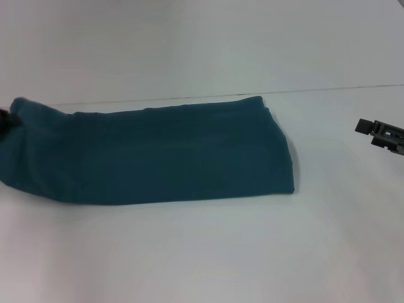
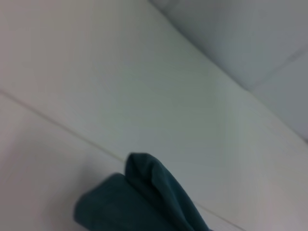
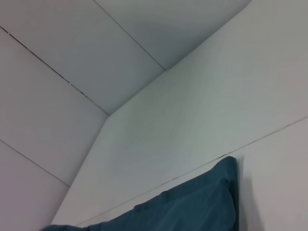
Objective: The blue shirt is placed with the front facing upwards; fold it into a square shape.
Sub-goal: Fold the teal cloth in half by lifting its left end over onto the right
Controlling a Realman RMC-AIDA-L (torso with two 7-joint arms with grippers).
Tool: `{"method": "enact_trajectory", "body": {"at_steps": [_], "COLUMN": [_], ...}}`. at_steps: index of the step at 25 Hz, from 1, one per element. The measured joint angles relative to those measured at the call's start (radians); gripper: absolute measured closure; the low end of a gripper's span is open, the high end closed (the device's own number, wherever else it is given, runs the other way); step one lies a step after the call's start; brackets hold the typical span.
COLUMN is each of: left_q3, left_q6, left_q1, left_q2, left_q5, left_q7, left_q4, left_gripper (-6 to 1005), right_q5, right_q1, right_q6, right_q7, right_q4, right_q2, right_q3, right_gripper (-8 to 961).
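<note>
The blue shirt [image 1: 151,154] lies as a long folded band across the bench [image 1: 202,252], my left gripper [image 1: 4,120] apparently pinching its left end, right gripper [image 1: 382,134] off right, unreadable; a slip could undo the fold.

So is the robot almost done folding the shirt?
About halfway. The shirt already lies folded into a long band on the white table, with no sleeves or lettering showing. The left gripper is at the band's left end, which looks bunched and lifted. The right gripper waits off to the right, clear of the cloth. Still left: folding the long band over to make a square.
</note>
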Motion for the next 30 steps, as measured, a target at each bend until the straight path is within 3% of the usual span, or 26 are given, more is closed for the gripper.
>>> {"method": "enact_trajectory", "body": {"at_steps": [8,12,17,21,30], "left_q3": [0.009,0.040,0.156,0.265,0.330], "left_q6": [0.182,0.232,0.229,0.216,0.201], "left_q1": [-0.030,-0.051,-0.077,-0.119,-0.222], "left_q2": [-0.005,-0.022,-0.052,-0.063,-0.087], "left_q5": [-0.012,-0.019,-0.009,0.004,0.007], "left_q7": [-0.063,-0.092,-0.164,-0.216,-0.228], "left_q4": [0.109,0.171,0.256,0.297,0.283], "left_gripper": [952,952,952,951,952], "right_q5": [0.000,0.000,0.000,0.000,0.000], "right_q1": [-0.003,-0.004,-0.006,-0.008,-0.011], "right_q6": [-0.001,-0.001,0.000,0.000,0.000], "right_q7": [-0.004,-0.005,-0.005,-0.008,-0.017], "right_q4": [0.000,0.000,0.000,0.000,0.000], "right_q2": [-0.001,-0.001,0.001,0.001,0.005], "right_q3": [0.000,0.000,0.000,0.000,0.000], "right_gripper": [24,24,24,24,24]}}
